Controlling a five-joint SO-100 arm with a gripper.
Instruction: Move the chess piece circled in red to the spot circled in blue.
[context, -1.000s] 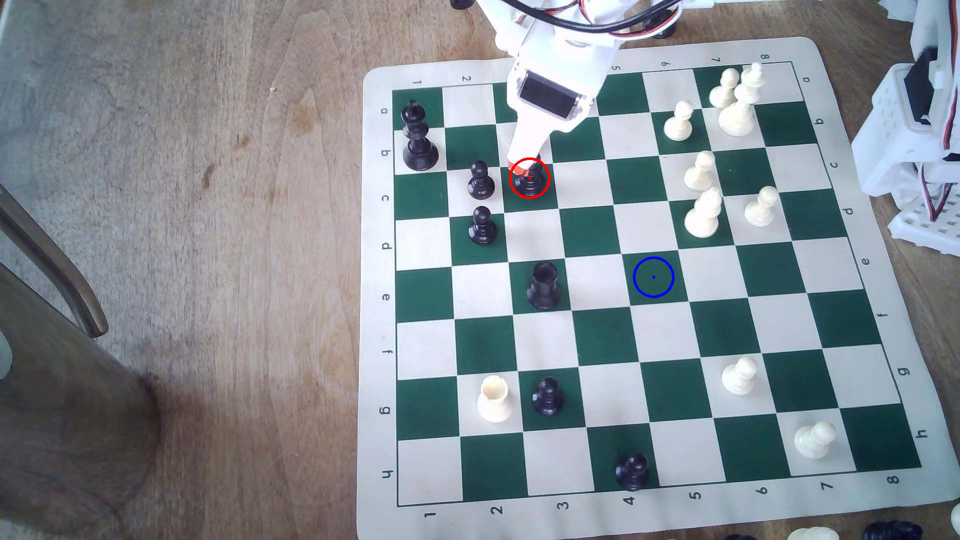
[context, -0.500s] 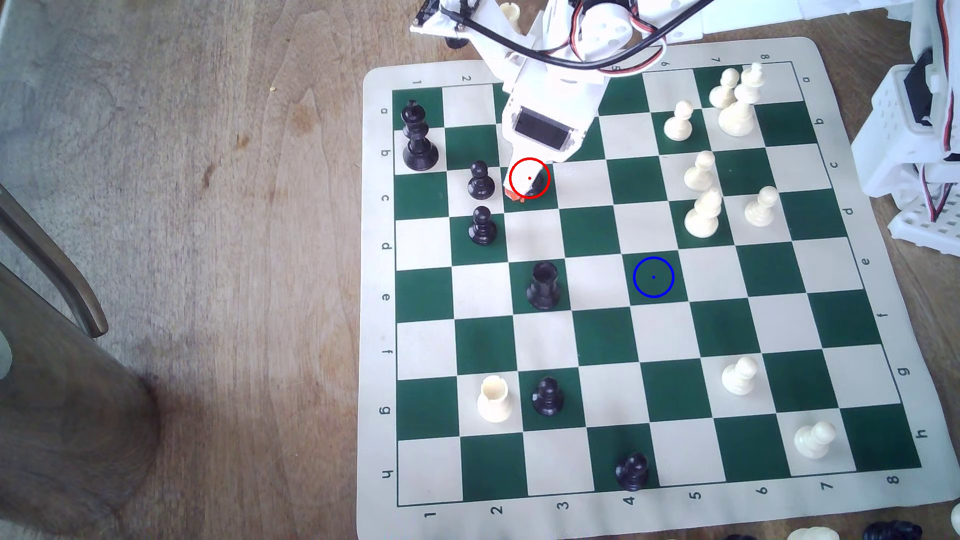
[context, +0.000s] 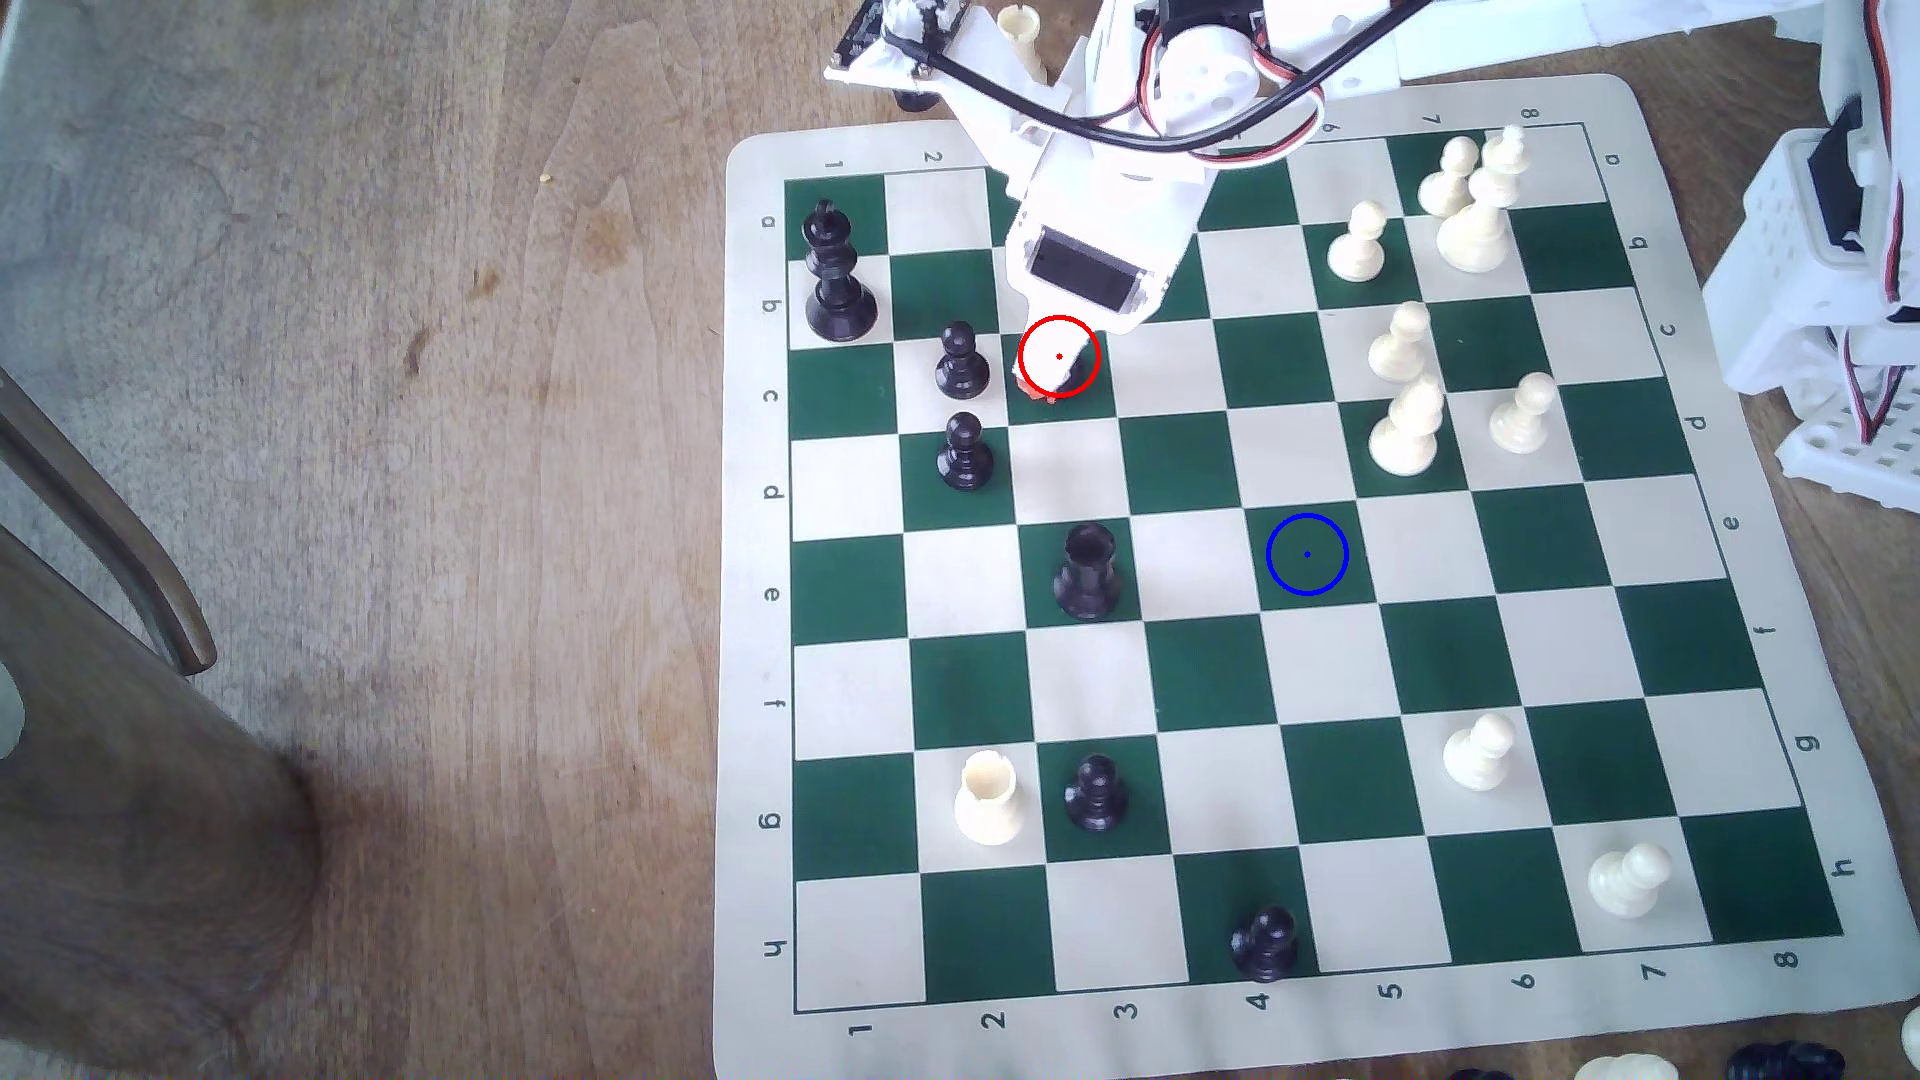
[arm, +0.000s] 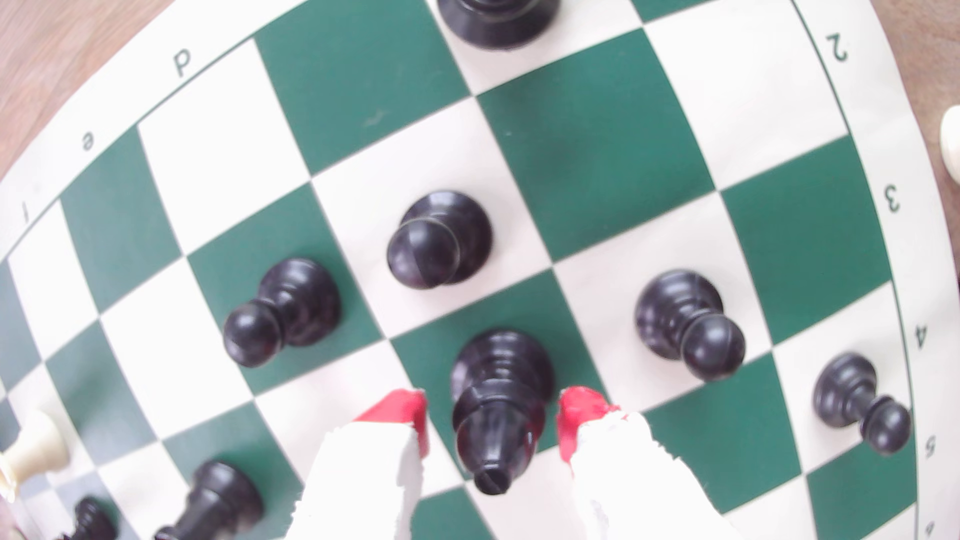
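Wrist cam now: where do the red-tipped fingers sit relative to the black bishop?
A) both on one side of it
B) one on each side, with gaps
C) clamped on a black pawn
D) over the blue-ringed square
B: in the wrist view the red-tipped fingers flank the slender black bishop, with green board showing in the gap on each side.

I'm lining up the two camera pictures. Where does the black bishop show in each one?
Exterior view: the black bishop is inside the red ring on a green square, mostly hidden under the gripper.
Wrist view: the black bishop stands between the red-tipped, open gripper fingers.
Shared landmark: the nearest black pawn, on the adjoining white square.
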